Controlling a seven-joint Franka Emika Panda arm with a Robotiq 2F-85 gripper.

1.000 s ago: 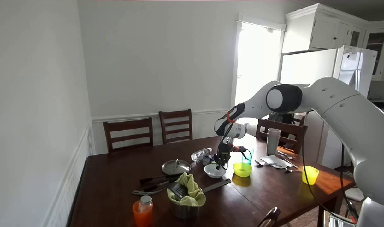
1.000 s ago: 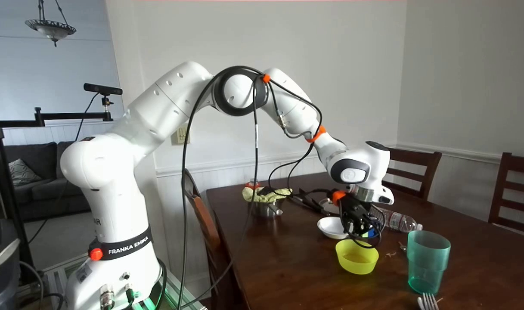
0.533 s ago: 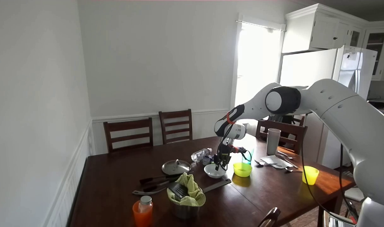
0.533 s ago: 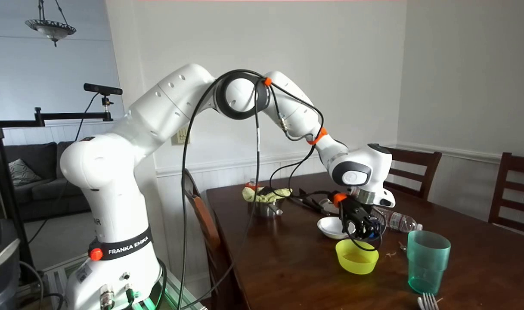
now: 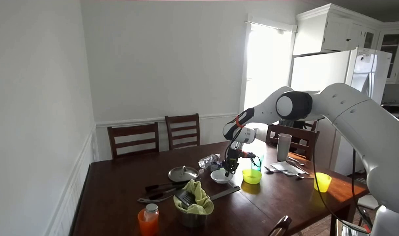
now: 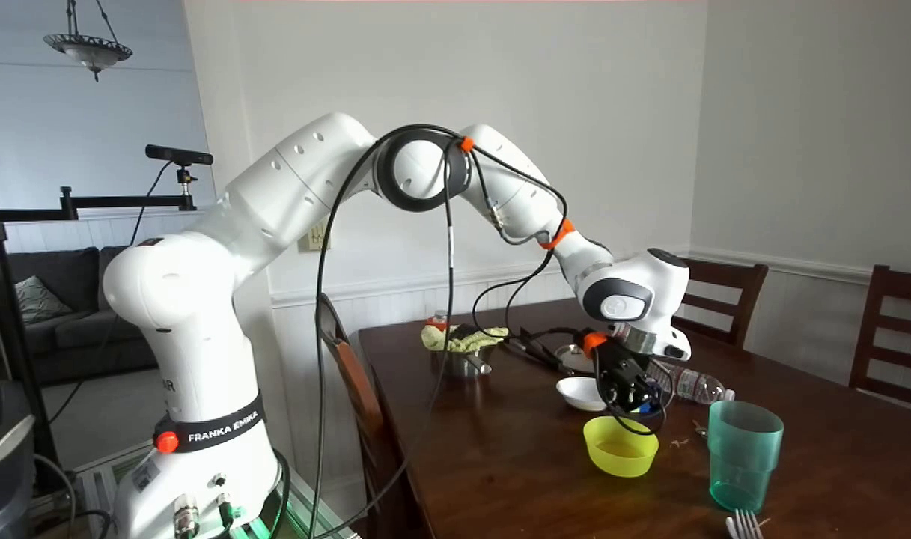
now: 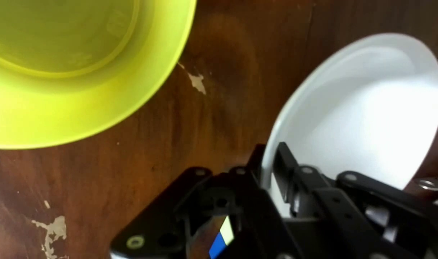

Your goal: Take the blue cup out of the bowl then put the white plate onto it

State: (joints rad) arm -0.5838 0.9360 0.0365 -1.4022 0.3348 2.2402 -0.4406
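My gripper is shut on the near rim of the white plate, one finger outside the edge and one inside. The plate looks tilted in the wrist view; whether it still touches the table I cannot tell. In both exterior views the plate is beside the lime-green bowl. Nothing shows inside the visible part of the bowl from above. A see-through blue-green cup, the best match for the blue cup, stands upright on the table outside the bowl.
A clear bottle lies behind the plate, near a blue and yellow cube. A metal lid and a pot with a green cloth stand to one side. A fork lies by the blue-green cup; a yellow cup stands farther off.
The arm has come down a little, then the gripper has moved slightly. The plate has shifted a short way along with it. Bowl and blue-green cup have stayed in place.
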